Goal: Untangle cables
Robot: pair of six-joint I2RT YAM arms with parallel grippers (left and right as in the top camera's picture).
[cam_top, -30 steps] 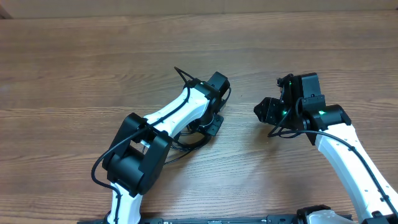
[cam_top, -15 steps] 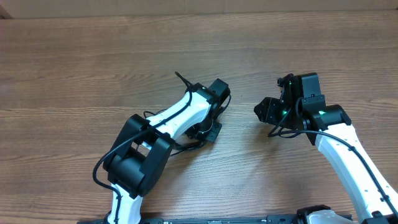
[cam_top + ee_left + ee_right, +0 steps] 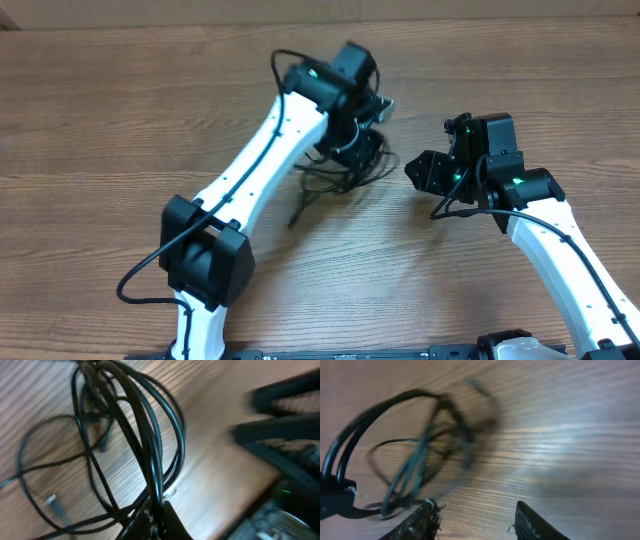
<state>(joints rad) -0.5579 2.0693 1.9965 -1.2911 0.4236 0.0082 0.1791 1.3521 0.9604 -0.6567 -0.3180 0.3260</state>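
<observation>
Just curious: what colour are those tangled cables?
The cables are black; the left wrist view shows it best.

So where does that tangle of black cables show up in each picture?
Overhead: cables at upper centre, under the left hand gripping them.
Left wrist: filling left and centre, converging at the hand below.
Right wrist: blurred, in the left half.
Shared landmark: the wooden table.

Brown wood-grain table (image 3: 120, 100) fills the view, w/ soft light glare across its top.

Left claw (image 3: 152, 512) clamped tight; right claw (image 3: 476, 516) jaws apart.
</observation>
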